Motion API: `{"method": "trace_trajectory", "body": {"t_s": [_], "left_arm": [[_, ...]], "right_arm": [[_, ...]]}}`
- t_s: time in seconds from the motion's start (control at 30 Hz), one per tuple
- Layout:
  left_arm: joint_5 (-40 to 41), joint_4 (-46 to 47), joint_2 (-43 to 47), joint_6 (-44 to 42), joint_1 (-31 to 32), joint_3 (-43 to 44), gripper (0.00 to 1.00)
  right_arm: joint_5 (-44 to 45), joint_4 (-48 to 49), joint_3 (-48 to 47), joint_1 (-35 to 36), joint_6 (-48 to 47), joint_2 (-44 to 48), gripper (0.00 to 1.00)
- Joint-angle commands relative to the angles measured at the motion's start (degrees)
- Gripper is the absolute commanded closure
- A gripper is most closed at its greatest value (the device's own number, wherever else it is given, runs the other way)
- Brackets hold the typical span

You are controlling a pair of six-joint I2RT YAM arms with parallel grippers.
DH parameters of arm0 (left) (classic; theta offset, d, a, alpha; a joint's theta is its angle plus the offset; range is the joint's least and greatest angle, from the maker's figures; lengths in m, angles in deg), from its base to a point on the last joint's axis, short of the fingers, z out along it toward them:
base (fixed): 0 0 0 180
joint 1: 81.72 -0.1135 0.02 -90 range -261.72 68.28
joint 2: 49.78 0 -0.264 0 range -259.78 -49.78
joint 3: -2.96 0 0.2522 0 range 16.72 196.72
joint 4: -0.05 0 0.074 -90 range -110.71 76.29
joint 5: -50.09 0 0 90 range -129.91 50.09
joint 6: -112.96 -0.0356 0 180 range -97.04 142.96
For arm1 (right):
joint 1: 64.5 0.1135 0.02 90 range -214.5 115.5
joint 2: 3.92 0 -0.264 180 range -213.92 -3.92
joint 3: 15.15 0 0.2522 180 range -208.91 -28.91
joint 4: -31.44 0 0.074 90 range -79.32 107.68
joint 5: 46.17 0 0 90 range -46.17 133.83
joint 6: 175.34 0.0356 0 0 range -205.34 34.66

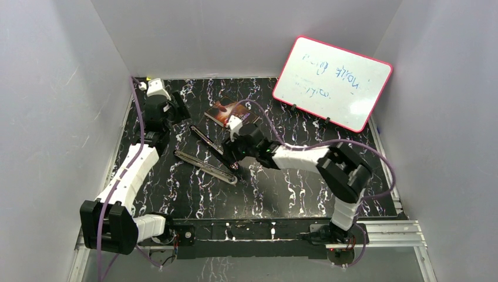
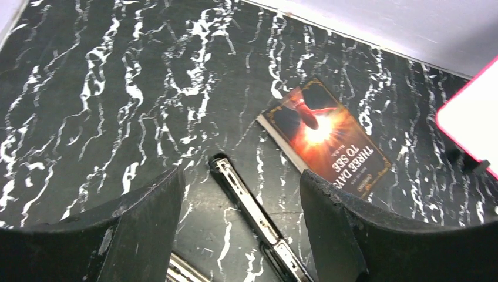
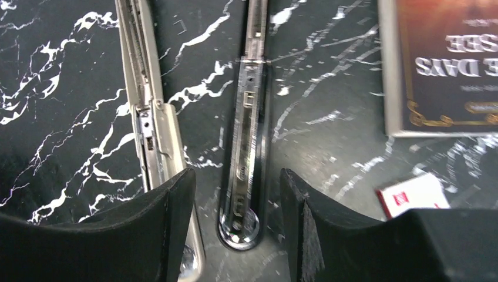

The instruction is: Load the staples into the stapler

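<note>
Two staplers lie swung open on the black marbled table, together forming a V. My left gripper (image 1: 179, 111) hovers open over the far end of the dark stapler (image 2: 249, 202), which runs between its fingers (image 2: 150, 226) untouched. My right gripper (image 1: 234, 158) is open low over the near end of the dark stapler. The dark stapler's rounded tip (image 3: 239, 226) sits between its fingers, and the silver stapler (image 3: 147, 94) passes under the left one. A small white-and-red staple box (image 3: 414, 197) lies just right of that gripper. I cannot make out any loose staples.
A paperback book (image 1: 226, 111) lies beyond the staplers, close to both grippers. A pink-framed whiteboard (image 1: 332, 82) leans at the back right. Grey walls enclose the table on three sides.
</note>
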Motion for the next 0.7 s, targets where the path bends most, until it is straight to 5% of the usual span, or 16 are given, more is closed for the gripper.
{"method": "trace_trajectory", "body": {"t_s": [0.0,0.37,0.67], "left_arm": [[5.82,0.68,2.7,-1.36,-0.84,-2.1,0.3],[5.72,0.74,3.21,-2.57,-0.84,-2.02,0.3],[5.37,0.87,3.22,-3.07,-0.84,-2.01,0.3]], "right_arm": [[0.8,4.51,-7.1,2.41,-3.06,-8.08,0.37],[3.2,0.94,-11.17,2.55,-4.05,-13.08,0.43],[0.18,-0.83,-10.97,2.51,-7.84,-13.82,0.77]]}}
